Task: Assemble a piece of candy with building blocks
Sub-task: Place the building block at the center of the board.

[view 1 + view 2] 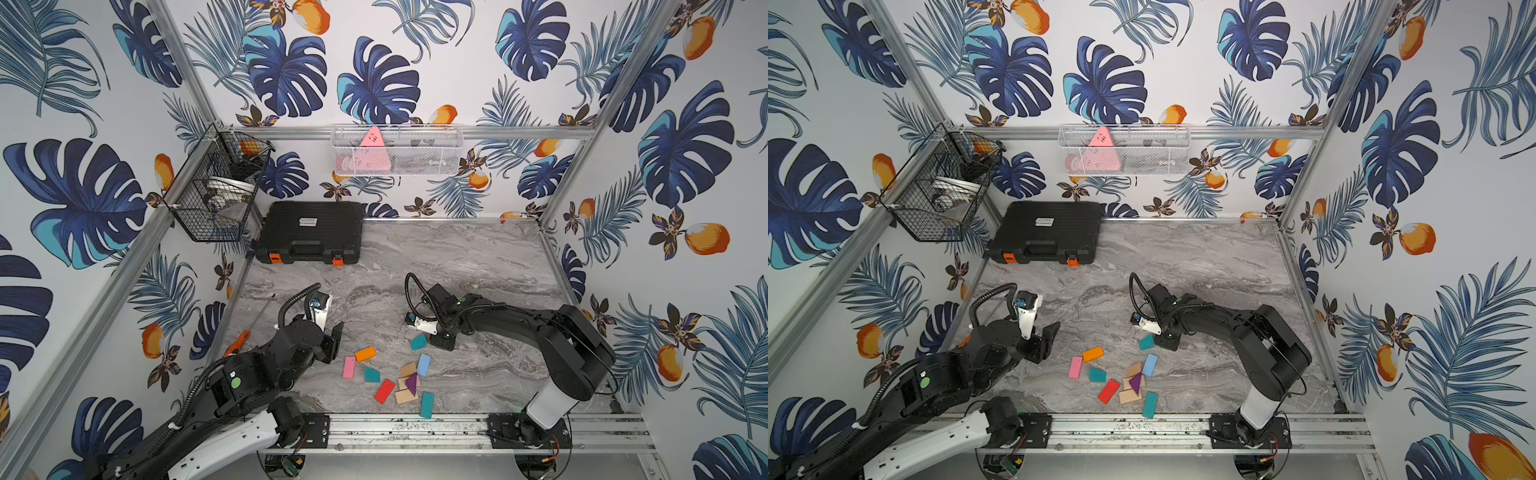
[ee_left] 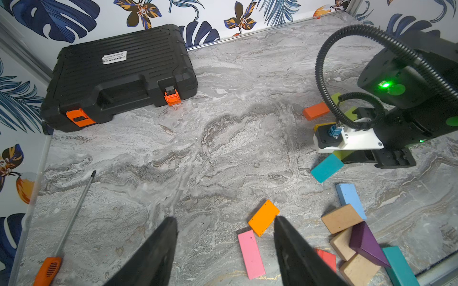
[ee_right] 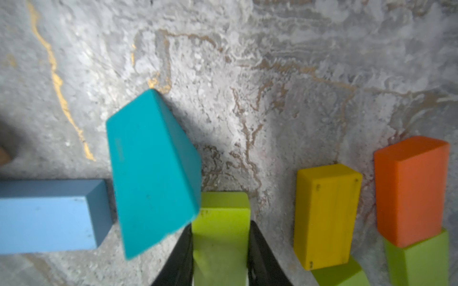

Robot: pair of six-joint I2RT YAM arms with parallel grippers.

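Right gripper (image 3: 220,225), lower centre in both top views, clamps green block (image 3: 223,205) by its narrow sides, long axis pointing ahead, yellow block (image 3: 327,215) just beside it on counter (image 3: 247,74); left gripper (image 2: 224,220) half-open, empty, farther off.

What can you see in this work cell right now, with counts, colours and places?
teal blocks: three, teal, table front
wood blocks: three, plain, front pile
purple triangle: one, purple, on that pile
orange block, pink block, red block, blue block: one each, table front
green blocks: at least three, lime, under right arm
yellow block, orange-red block: one each, there too
tool case: one, black, back left
screwdriver: one, orange-handled, left edge
wall baskets: two, black left, white rear
left hand: open, empty
right hand: shut on a green block
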